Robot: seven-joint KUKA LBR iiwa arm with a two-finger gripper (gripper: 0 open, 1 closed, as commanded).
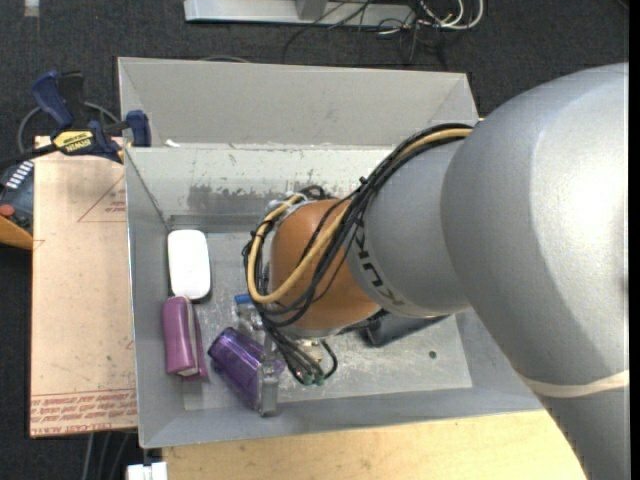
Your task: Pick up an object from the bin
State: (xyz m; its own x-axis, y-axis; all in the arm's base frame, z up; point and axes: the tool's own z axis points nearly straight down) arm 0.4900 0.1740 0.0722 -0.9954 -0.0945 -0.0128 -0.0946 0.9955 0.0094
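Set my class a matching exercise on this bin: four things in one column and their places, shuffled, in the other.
Things
1. white oval object
2. magenta bar
3. violet object
4. dark flat object

Places
A. right beside the gripper, near the front wall
B. partly under the arm, on the right of the bin floor
C. by the left wall, about mid-bin
D. by the left wall, towards the front corner

Pairs: 1-C, 2-D, 3-A, 4-B
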